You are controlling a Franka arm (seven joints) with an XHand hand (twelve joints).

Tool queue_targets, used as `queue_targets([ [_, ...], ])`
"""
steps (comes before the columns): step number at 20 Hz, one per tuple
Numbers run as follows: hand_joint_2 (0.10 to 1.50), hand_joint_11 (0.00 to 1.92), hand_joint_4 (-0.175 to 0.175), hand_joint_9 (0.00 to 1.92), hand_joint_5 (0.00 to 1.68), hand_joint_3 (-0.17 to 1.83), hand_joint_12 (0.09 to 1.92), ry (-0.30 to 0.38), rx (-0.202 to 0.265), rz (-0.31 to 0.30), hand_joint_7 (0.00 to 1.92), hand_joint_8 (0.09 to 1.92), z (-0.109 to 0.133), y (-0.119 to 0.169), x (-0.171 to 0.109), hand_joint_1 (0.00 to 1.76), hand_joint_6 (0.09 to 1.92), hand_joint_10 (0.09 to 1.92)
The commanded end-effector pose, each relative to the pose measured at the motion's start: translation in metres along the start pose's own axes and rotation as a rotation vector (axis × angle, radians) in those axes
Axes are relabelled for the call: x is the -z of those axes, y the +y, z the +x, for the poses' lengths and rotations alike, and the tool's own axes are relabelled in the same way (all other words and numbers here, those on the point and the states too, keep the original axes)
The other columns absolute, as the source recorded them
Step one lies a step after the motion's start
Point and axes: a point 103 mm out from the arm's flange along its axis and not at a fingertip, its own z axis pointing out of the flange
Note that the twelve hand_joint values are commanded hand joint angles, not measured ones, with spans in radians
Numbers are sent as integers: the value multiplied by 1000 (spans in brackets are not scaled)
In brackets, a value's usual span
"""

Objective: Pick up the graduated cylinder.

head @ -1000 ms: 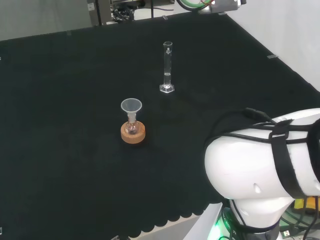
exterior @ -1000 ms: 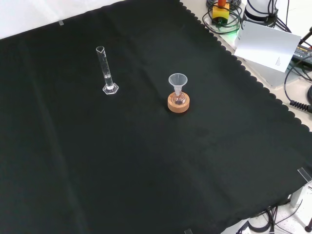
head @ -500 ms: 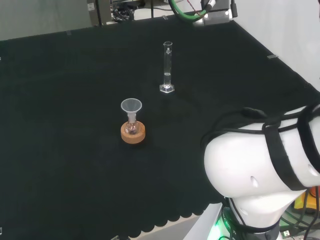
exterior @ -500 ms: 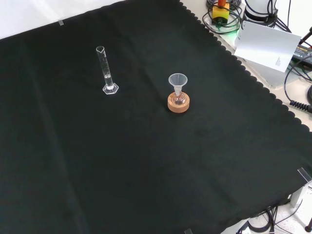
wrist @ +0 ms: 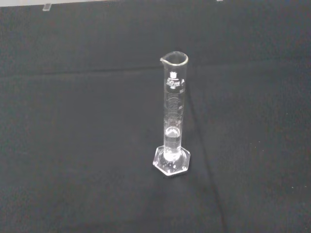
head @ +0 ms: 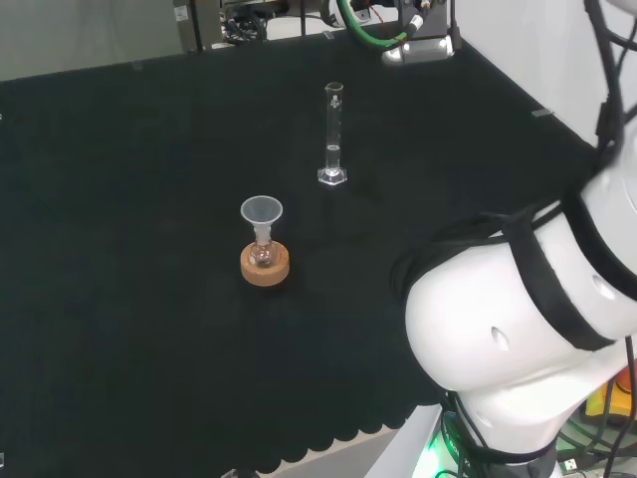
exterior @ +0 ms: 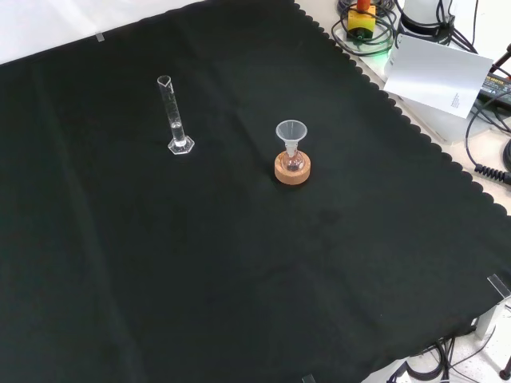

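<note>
The graduated cylinder (head: pixel 333 134) is a tall, narrow clear tube on a hexagonal foot. It stands upright and alone on the black cloth (head: pixel 119 199). In the front view the cylinder (exterior: pixel 174 116) is at the upper left. In the wrist view the cylinder (wrist: pixel 172 116) stands near the middle, spout at the top, with nothing touching it. At the head view's top edge a grey part of the arm's end with a green cable (head: pixel 418 45) hangs beyond the cylinder, and I cannot make out fingers there.
A clear funnel sits in a small flask on a cork ring (head: pixel 264 249), nearer than the cylinder in the head view and to its right in the front view (exterior: pixel 292 155). The arm's white links (head: pixel 508 329) stand at the right. Cables and a white sheet (exterior: pixel 439 72) lie past the cloth's scalloped edge.
The arm's white links have swung upward at the head view's right. The grey part with the green cable has come further into the top edge, leftward. The glassware has not moved.
</note>
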Motion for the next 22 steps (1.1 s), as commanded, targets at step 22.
queue_targets([
  [22,1259,155,-26,352,295,-122,1369,252,77,-23,144,586,-57,104,-127,337,87,593],
])
